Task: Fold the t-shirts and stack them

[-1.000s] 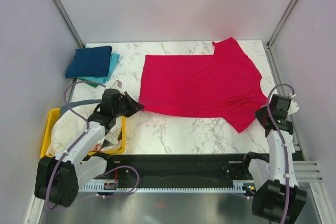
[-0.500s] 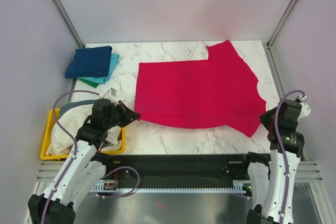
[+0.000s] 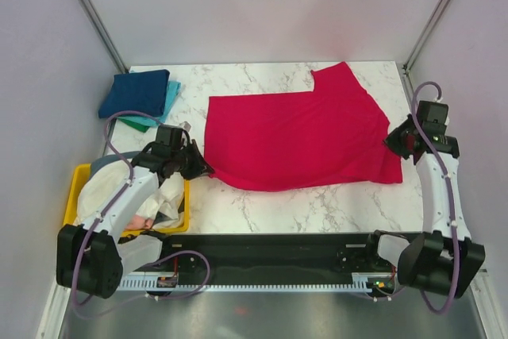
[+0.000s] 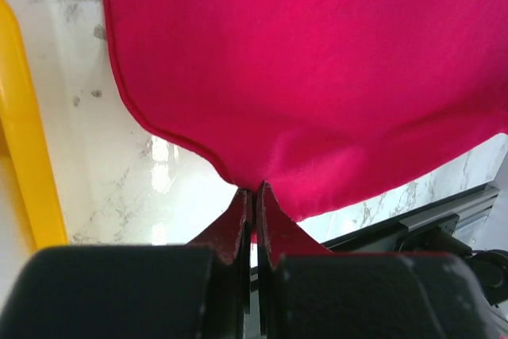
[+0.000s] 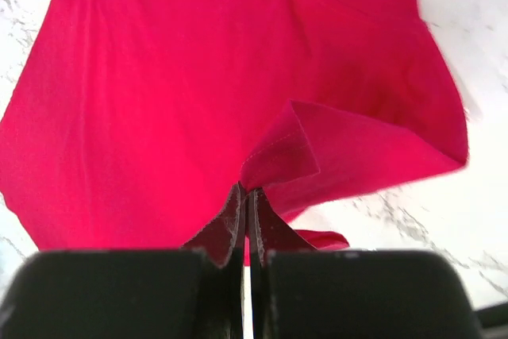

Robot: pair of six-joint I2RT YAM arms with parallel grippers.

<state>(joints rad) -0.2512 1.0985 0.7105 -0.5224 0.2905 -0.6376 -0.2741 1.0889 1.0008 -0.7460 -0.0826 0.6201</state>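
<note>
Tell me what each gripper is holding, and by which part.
Both hold the red t-shirt. The left gripper pinches its hemmed edge at the near-left corner. The right gripper pinches a folded-over hemmed edge on its right side.

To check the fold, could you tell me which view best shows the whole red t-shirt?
The top external view: the whole red t-shirt shows, spread on the table. The left wrist view shows only a hem corner; the right wrist view crops it.

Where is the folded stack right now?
In the top view, the folded stack sits at the far-left corner of the table, beyond the yellow bin and left of the red shirt.
</note>
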